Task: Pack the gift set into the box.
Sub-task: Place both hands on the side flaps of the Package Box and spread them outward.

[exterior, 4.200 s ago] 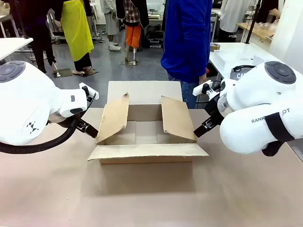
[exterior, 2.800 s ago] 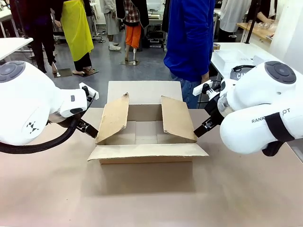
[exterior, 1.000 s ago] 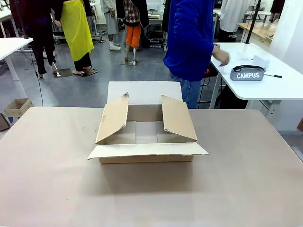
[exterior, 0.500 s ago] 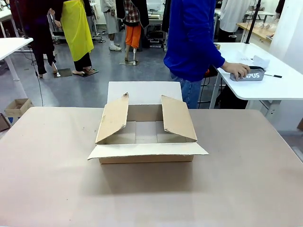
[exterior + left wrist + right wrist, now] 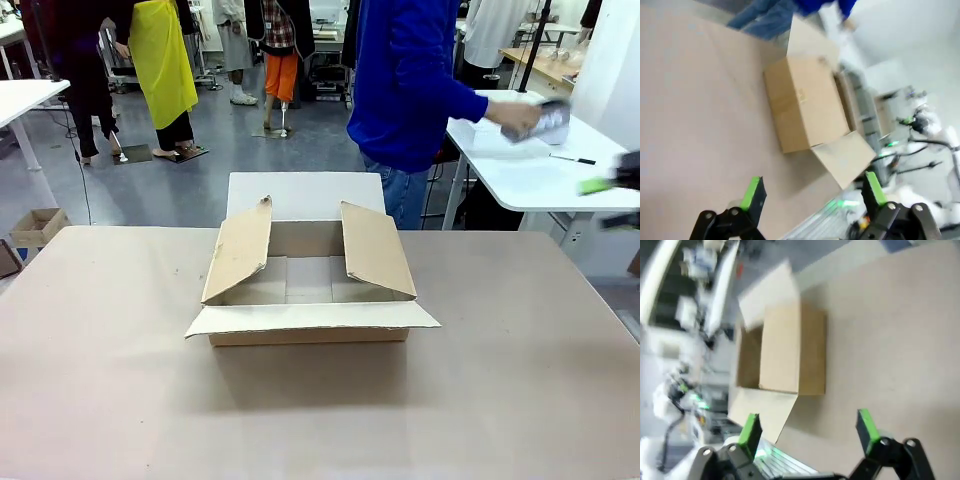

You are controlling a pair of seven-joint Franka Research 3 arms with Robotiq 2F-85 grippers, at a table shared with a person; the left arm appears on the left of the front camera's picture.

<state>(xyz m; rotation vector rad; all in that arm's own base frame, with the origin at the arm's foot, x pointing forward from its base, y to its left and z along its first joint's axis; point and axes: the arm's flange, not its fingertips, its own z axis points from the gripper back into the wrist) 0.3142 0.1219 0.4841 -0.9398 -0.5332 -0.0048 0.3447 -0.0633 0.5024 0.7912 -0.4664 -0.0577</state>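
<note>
One box is seen at the middle of the front view, open. Four flaps are counted: two lean inward over the opening and two are laid outward. One grey pouch of the gift set is held, blurred, in a person's hand at the upper right, above a white side table. One pen is laid on that table. Two grippers are counted. The left gripper and the right gripper are each spread wide with nothing held, well apart from the box. The inward-leaning flaps are judged the main hazard: the set could be caught on them and the light box pushed askew.
</note>
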